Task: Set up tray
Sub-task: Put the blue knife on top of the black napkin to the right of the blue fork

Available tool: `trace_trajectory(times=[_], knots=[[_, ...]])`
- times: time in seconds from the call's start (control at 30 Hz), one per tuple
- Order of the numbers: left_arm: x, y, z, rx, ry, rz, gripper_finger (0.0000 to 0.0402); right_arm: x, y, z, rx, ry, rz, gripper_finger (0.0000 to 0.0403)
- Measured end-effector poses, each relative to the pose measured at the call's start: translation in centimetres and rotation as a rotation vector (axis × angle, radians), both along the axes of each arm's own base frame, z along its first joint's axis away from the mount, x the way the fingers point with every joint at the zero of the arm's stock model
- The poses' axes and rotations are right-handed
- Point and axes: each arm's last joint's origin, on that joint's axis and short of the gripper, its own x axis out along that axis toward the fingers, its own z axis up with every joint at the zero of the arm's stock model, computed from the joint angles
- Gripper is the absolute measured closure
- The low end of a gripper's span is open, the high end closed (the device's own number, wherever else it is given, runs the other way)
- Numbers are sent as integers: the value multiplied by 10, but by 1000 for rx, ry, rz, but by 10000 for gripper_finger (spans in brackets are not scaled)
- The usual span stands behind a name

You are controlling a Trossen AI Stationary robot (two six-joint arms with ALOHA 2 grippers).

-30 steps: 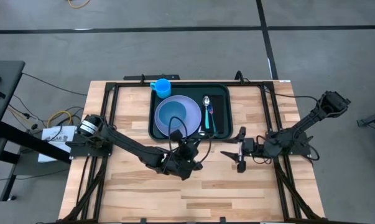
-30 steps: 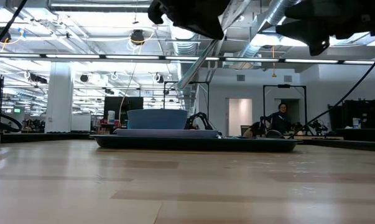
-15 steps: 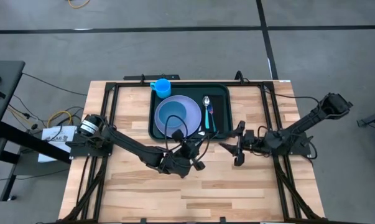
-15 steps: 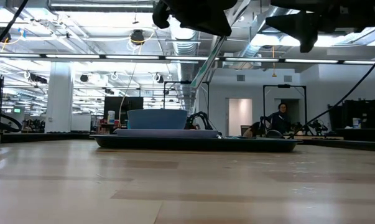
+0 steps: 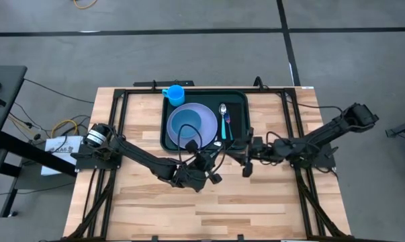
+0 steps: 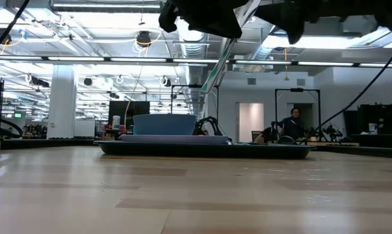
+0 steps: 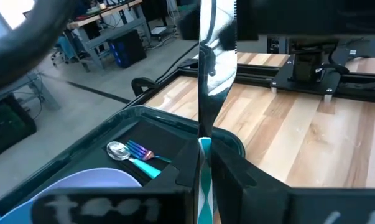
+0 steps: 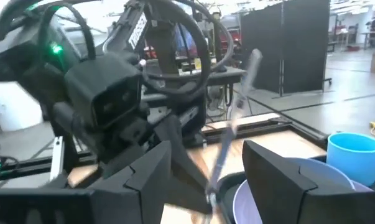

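Steel knife (image 7: 216, 59) stands upright in the left pincer (image 5: 209, 163), fingers clamped on its teal handle, just in front of the dark green tray (image 5: 240, 99) at the worktop's (image 5: 148, 212) far middle. Facing it, the right pincer (image 5: 245, 162) hangs spread wide beside the blade. This looks like a handover, the last piece of cutlery bound for the tray, where plate (image 5: 209, 115), bowl (image 5: 185, 125), spoon (image 5: 223, 111) and fork (image 5: 228, 126) already lie and a blue cup (image 5: 174, 93) touches the rim. Next, the right pincer must close around the knife squarely before the left lets go.
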Motion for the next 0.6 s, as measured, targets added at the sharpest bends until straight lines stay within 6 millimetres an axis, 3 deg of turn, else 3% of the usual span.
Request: trace_trajectory(times=[0.23, 0.6], knots=[[-1, 0, -1, 4, 15, 0, 390, 21, 4, 7, 0, 5, -36, 232], [-2, 1, -3, 18, 27, 26, 390, 19, 6, 7, 19, 28, -118, 297]])
